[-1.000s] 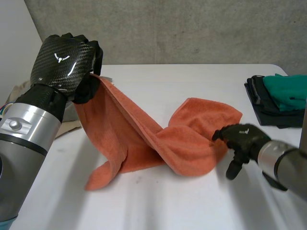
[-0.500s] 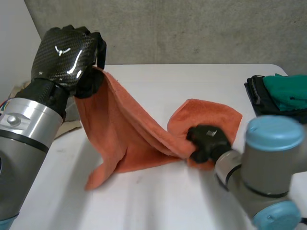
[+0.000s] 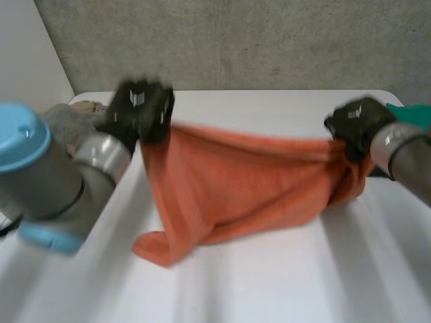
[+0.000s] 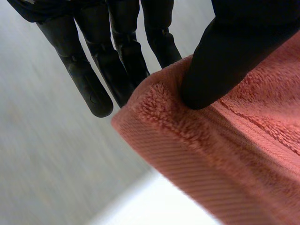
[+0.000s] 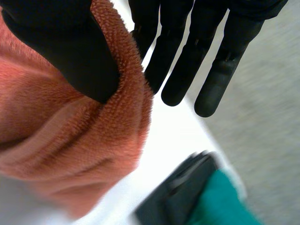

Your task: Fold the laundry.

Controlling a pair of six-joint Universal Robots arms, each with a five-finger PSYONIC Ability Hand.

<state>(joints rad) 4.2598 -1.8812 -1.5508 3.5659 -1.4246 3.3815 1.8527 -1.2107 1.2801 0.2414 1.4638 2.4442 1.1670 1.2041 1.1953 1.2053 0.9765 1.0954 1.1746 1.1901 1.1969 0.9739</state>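
Observation:
An orange towel (image 3: 236,182) hangs stretched between my two hands above the white table (image 3: 269,282), its lower edge dragging on the surface. My left hand (image 3: 138,111) pinches one top corner; in the left wrist view the thumb (image 4: 225,65) presses the orange towel (image 4: 225,154) against the fingers (image 4: 93,70). My right hand (image 3: 357,124) holds the other top corner. In the right wrist view its thumb (image 5: 70,51) clamps the bunched orange towel (image 5: 70,140) against the fingers (image 5: 187,61).
A stack of folded dark and teal cloths (image 3: 411,114) lies at the table's right edge, just beyond my right hand, and appears as the folded stack (image 5: 206,197) in the right wrist view. Crumpled pale laundry (image 3: 74,118) sits at the left behind my left arm.
My right hand closed on the towel's low end and lifted it up to the right. My left hand moved lower and inward. The towel now spans taut between them.

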